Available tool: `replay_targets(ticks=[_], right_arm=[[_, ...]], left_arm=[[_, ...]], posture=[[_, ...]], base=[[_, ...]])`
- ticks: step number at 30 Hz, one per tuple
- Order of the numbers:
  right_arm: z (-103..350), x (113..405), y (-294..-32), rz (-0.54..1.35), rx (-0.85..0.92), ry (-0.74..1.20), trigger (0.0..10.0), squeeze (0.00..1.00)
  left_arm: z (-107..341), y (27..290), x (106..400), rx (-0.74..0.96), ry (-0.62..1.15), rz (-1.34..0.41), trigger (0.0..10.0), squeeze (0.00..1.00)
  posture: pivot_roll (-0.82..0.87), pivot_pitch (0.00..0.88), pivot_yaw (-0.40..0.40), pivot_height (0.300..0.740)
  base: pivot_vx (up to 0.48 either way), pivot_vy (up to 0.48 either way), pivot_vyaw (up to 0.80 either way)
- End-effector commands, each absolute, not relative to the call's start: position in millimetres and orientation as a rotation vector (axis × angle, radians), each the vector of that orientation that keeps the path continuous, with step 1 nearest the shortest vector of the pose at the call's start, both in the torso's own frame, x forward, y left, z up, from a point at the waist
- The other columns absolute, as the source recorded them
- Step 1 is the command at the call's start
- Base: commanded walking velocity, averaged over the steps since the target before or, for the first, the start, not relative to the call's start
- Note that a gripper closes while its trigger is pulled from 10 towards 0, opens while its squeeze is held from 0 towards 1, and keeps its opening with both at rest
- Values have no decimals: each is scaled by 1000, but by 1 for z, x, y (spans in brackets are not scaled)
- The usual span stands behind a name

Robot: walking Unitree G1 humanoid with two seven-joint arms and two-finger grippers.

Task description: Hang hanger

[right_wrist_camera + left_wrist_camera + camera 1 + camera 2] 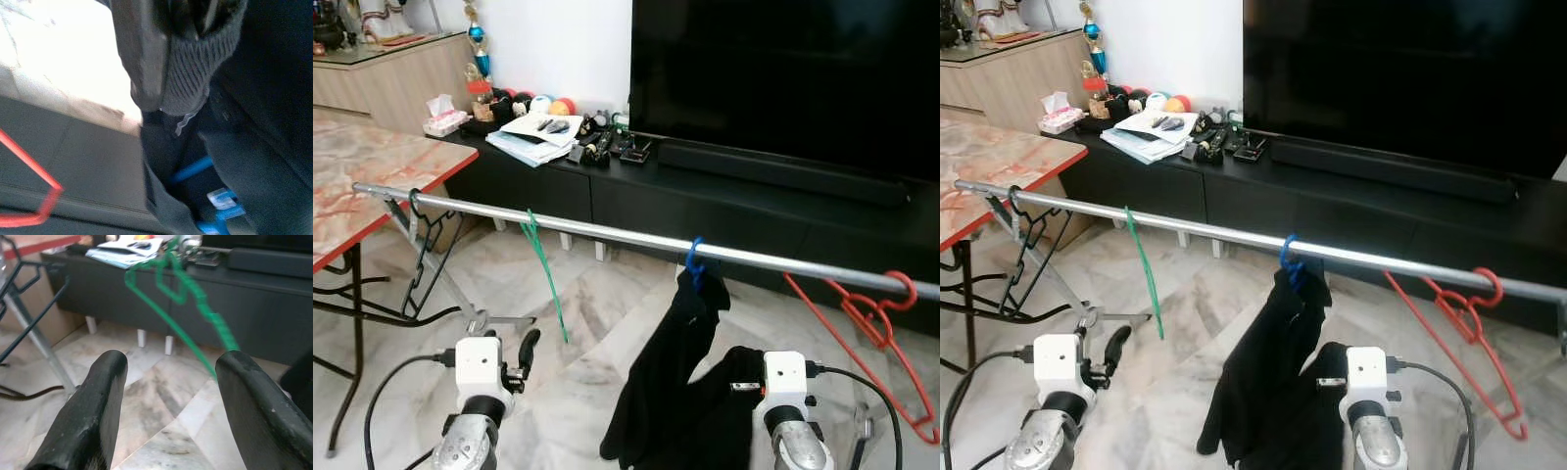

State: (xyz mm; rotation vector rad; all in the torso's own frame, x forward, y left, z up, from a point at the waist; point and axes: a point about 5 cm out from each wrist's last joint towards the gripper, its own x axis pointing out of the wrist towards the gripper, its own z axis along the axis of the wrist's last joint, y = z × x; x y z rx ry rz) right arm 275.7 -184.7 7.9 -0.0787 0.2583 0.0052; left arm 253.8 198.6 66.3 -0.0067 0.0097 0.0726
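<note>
A long shiny metal rail (607, 231) runs across the room in front of the low black TV cabinet (724, 211). At its left end, next to the table with the red-edged marble top (372, 166), a black wire hanger (419, 257) hangs from it. A little further along hangs a thin green plastic hanger (546, 284).

Down low, the left gripper (168, 396) sits just below that green hanger with its two black fingers (93, 411) spread wide apart, holding nothing — the green hanger's tip shows right by one finger.

In the middle of the rail, a blue plastic hanger (694, 262) is hooked on, and a black piece of clothing (675, 382) droops from it toward the pale marble floor (578, 323).

The right gripper (166, 58) is pressed into that black cloth — its fingers look pinched on a knitted edge of it.

Far to the right, a red plastic hanger (876, 328) hangs on the rail, well apart from the blue one.
</note>
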Motion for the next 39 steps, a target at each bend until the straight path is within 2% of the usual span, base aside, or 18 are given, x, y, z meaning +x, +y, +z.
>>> replay_targets(ticks=[1,22,32,39], right_arm=[[17,283,-179,24,-75,211,10000,0],[13,280,-177,35,-82,227,10000,0],[7,277,-178,24,-78,256,10000,0],[-15,260,-190,-59,-65,391,10000,0]], left_arm=[[70,204,254,-7,-16,99,10000,0],[107,193,269,22,-138,33,10000,0],[105,191,266,18,-122,25,10000,0],[106,191,266,13,-122,21,10000,0]], posture=[[7,21,-2,740],[16,36,-8,740],[16,38,-6,740],[18,40,-7,740]], base=[[274,0,0],[0,0,0],[296,0,0],[306,0,0]])
